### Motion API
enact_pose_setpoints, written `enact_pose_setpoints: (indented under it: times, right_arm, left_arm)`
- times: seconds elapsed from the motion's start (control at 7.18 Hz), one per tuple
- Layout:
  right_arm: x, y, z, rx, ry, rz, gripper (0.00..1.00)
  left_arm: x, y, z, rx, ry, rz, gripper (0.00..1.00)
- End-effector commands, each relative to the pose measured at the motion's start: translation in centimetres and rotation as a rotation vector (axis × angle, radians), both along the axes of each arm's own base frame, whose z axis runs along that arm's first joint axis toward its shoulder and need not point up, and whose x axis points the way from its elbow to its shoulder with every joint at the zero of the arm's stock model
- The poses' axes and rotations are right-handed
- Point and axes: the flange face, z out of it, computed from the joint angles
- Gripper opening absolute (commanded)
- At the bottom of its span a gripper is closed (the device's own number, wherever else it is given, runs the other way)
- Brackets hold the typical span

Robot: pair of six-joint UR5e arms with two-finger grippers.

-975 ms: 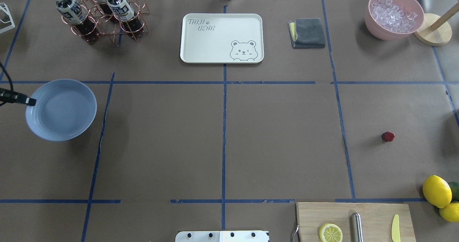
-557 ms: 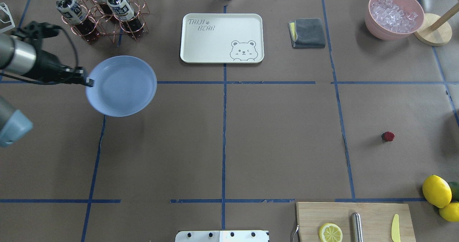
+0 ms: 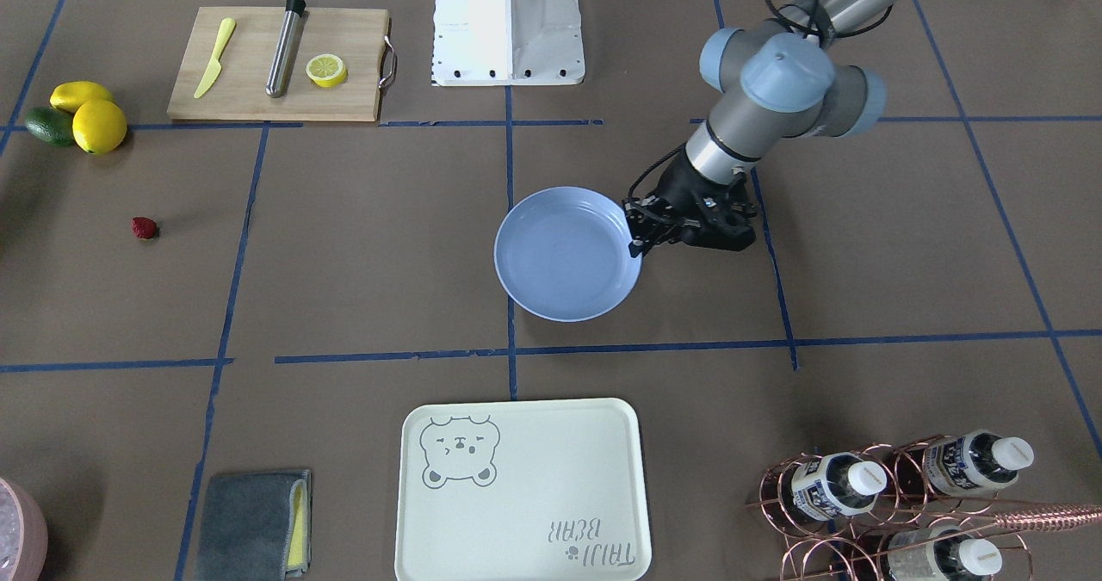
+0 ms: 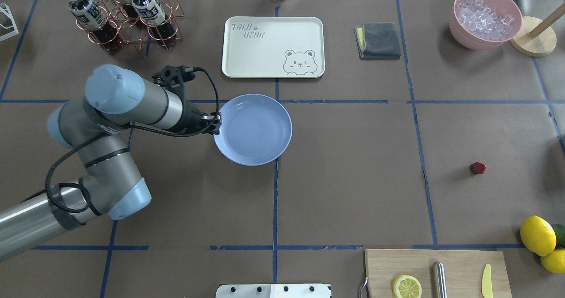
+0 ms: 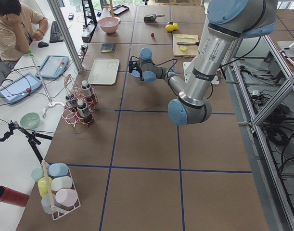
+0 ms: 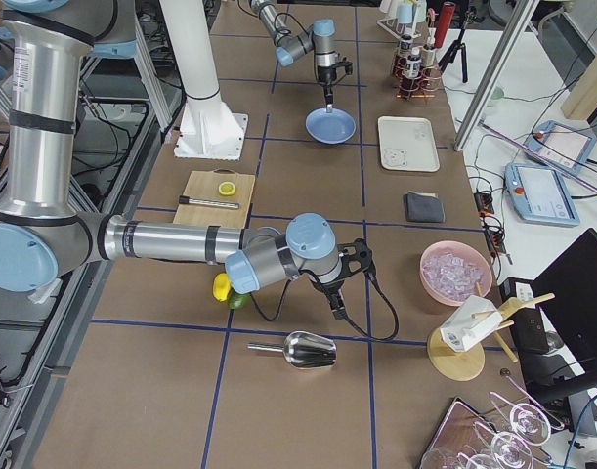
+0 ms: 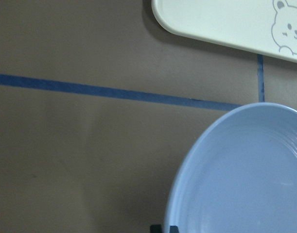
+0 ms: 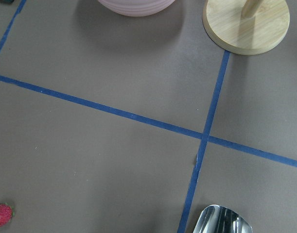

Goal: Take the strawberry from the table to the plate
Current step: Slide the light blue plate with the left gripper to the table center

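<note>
The strawberry (image 4: 477, 168), small and dark red, lies alone on the brown table (image 4: 353, 179) at the right; it also shows in the front view (image 3: 144, 228) and low left in the right wrist view (image 8: 1, 215). My left gripper (image 4: 216, 123) is shut on the left rim of the empty light-blue plate (image 4: 253, 129), which sits over the centre tape line, just in front of the cream tray. The front view shows the same grip (image 3: 639, 241) on the plate (image 3: 568, 254). My right gripper (image 6: 335, 311) shows only in the right side view, and I cannot tell whether it is open or shut.
A cream bear tray (image 4: 273, 46), a bottle rack (image 4: 128, 15), a grey cloth (image 4: 378, 40) and a pink bowl of ice (image 4: 484, 17) line the far edge. Lemons (image 4: 537, 235) and a cutting board (image 4: 437, 273) sit near right. A metal scoop (image 6: 303, 349) lies by the right arm.
My left arm has swept in from the far left, carrying the plate rightward to the table's centre line. The strawberry has not moved.
</note>
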Motion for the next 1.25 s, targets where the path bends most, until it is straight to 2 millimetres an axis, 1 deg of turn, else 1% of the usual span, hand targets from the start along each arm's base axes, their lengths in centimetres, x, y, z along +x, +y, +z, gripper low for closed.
enact_pose_setpoints:
  times: [0.0,0.28,0.7,0.84,0.98,1.11]
  right_arm:
    - [0.0,0.0,0.0,0.0,-0.001,0.0,1.0]
    - [0.0,0.0,0.0,-0.001,-0.001,0.0,1.0]
    - [0.0,0.0,0.0,0.0,-0.001,0.0,1.0]
    - [0.1,0.0,0.0,-0.001,-0.003,0.002,1.0]
    - [0.0,0.1,-0.3,0.004,-0.012,-0.005,1.0]
    - [0.0,0.0,-0.8,0.032,-0.014,-0.003,1.0]
  left_arm:
    - [3.5,2.7,-0.4,0.005,-0.004,0.015,0.0]
    - [3.8,3.3,-0.1,0.007,-0.009,0.026,0.0]
    - [3.5,3.4,0.2,0.013,-0.011,0.029,0.0]
    - [3.4,3.3,0.1,0.018,-0.01,0.029,0.61]
    - [2.7,3.2,-0.4,0.047,-0.003,0.037,1.0]
    - [-1.4,1.9,0.3,0.083,-0.007,0.034,1.0]
